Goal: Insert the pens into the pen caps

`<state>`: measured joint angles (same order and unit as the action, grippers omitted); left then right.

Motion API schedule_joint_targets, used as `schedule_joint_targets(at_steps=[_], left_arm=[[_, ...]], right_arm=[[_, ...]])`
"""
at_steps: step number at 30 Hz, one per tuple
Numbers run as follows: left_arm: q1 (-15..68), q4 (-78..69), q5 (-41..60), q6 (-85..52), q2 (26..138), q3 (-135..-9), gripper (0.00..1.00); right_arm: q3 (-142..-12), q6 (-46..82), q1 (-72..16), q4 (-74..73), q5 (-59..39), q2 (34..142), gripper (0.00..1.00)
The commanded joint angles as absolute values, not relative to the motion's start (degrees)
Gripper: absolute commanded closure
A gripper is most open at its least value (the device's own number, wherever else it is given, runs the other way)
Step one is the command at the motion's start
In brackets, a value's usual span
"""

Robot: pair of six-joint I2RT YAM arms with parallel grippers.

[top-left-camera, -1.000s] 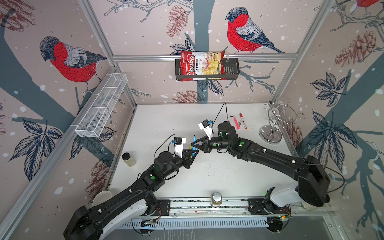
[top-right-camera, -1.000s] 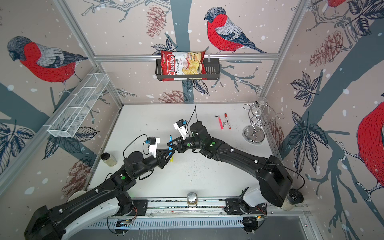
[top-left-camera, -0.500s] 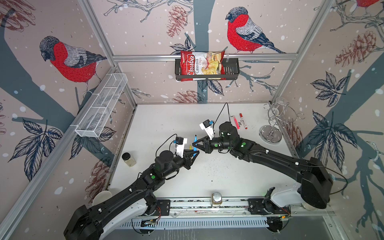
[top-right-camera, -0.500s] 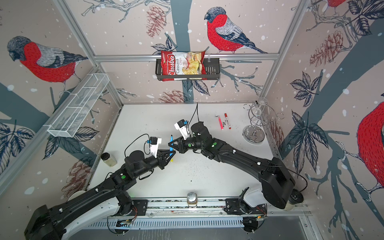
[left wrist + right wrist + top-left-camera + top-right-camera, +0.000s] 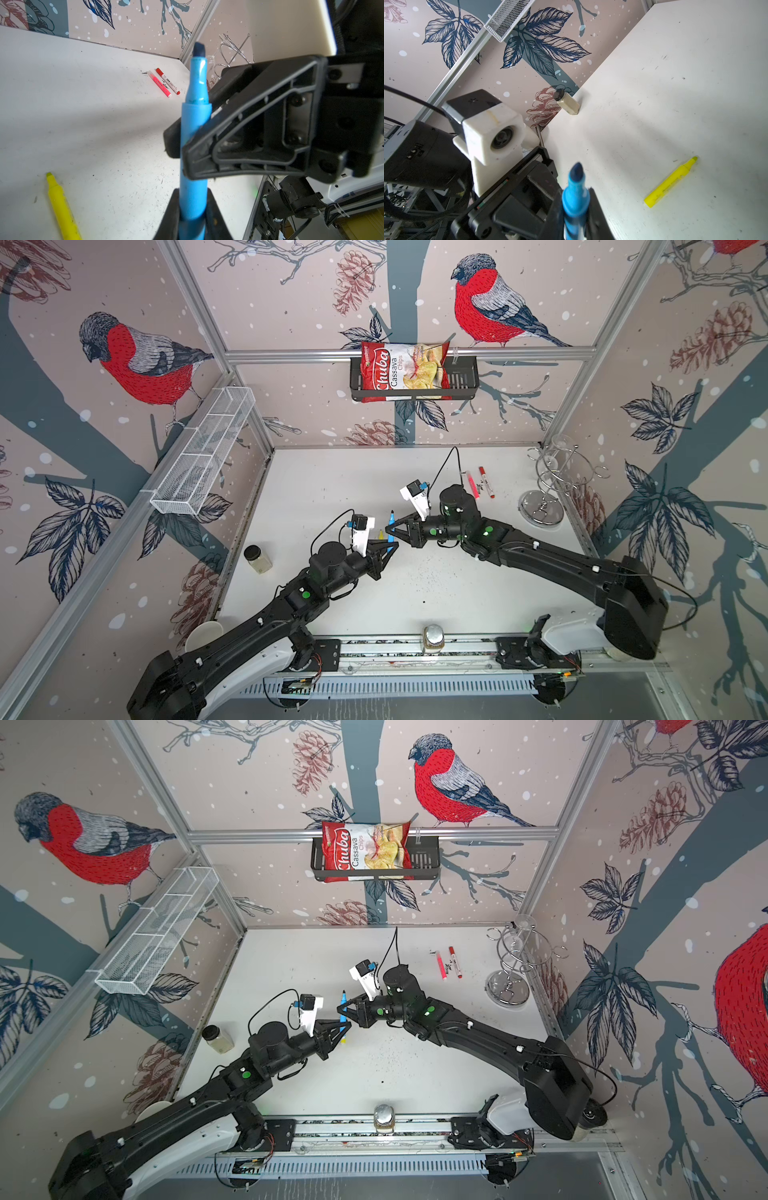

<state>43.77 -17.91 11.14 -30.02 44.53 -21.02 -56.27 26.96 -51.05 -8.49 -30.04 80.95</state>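
Blue plastic marker (image 5: 193,124) with a bare dark chisel tip, held upright above the white counter (image 5: 436,589) between two arms. The left gripper (image 5: 390,546) has its jaws pinching the lower barrel. The right gripper (image 5: 394,531) has its jaws pinching the same barrel a little higher, just below the tapered neck.

Treat this pen as light and stiff: a hollow plastic tube that should not bend under a firm pinch. Its smooth, round wall probably lets it twist or slide if you press off-centre. Judge the felt tip as the one soft part, so keep the jaws off it and off the neck, which a cap must cover. Take hold on the straight barrel only.

A yellow plastic marker (image 5: 671,182) lies flat on the counter near the left arm, uncapped. A pink-red marker (image 5: 159,84) and a white-barrelled marker with a red end (image 5: 168,82) lie side by side near the far right corner. You cannot tell from here whether those two are capped. No loose cap shows in any view.
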Motion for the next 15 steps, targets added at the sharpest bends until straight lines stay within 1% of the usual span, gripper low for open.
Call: schedule_joint_targets(at_steps=[1, 4, 9, 10, 14, 15], left_arm=[[43.7, -19.4, 9.9, -30.6, 44.2, -20.6, 1.00], [43.8, -19.6, 9.7, -30.6, 44.0, -20.2, 1.00], [43.7, -19.6, 9.0, -30.4, 43.4, -19.9, 1.00], [43.7, -19.7, 8.9, -30.4, 43.3, -19.8, 1.00], [43.7, -19.4, 8.2, -30.4, 42.5, -19.2, 1.00], [43.7, -19.5, 8.0, -30.4, 42.3, -19.1, 1.00]], right_arm=[[-56.2, 27.2, -51.1, -9.6, -28.9, 80.4, 0.81], [-56.2, 27.3, -51.1, -9.4, -28.4, 80.0, 0.75], [-56.3, 27.6, -51.1, -8.7, -27.5, 78.7, 0.53], [-56.2, 27.6, -51.1, -8.6, -27.1, 78.4, 0.50], [-55.9, 27.6, -51.0, -5.5, -23.0, 76.2, 0.43], [-55.7, 27.6, -51.1, -4.5, -21.5, 75.6, 0.42]])
